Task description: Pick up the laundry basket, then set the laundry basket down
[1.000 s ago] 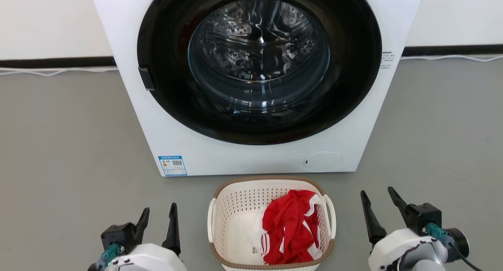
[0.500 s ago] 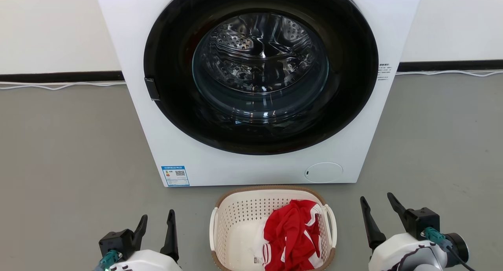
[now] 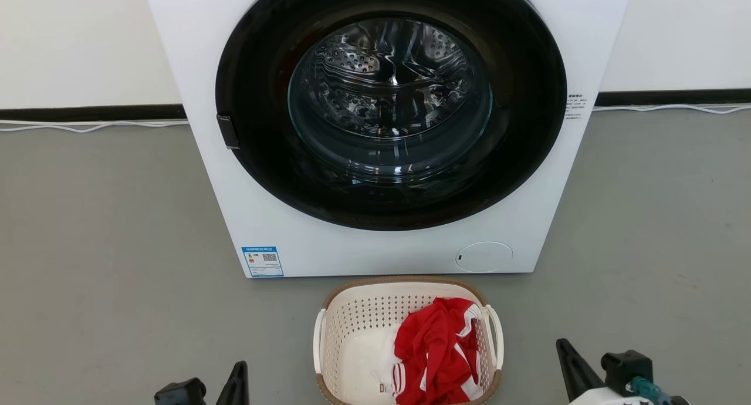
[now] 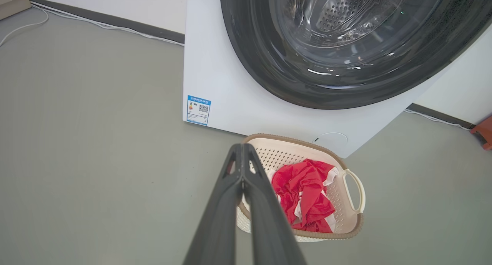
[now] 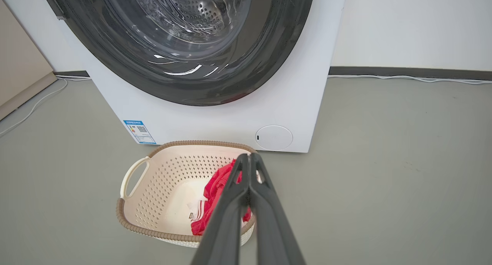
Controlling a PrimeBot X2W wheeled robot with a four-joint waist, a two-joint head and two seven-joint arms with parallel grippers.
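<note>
The laundry basket stands on the grey floor in front of the washing machine, cream, perforated, with a brown rim and white side handles. A red-and-white garment lies in its right half. My left gripper is low at the basket's left, apart from it. In the left wrist view its fingers are shut together on nothing, above the basket. My right gripper sits to the basket's right, also apart. Its fingers are shut and empty over the basket.
The white washing machine with its round dark glass door stands just behind the basket. White cables run along the wall's base. A beige cabinet is at the far left, and a red object lies right of the machine.
Both grippers have shut and dropped toward the bottom edge of the head view. The head camera tilted up slightly at first. The basket has stayed in place.
</note>
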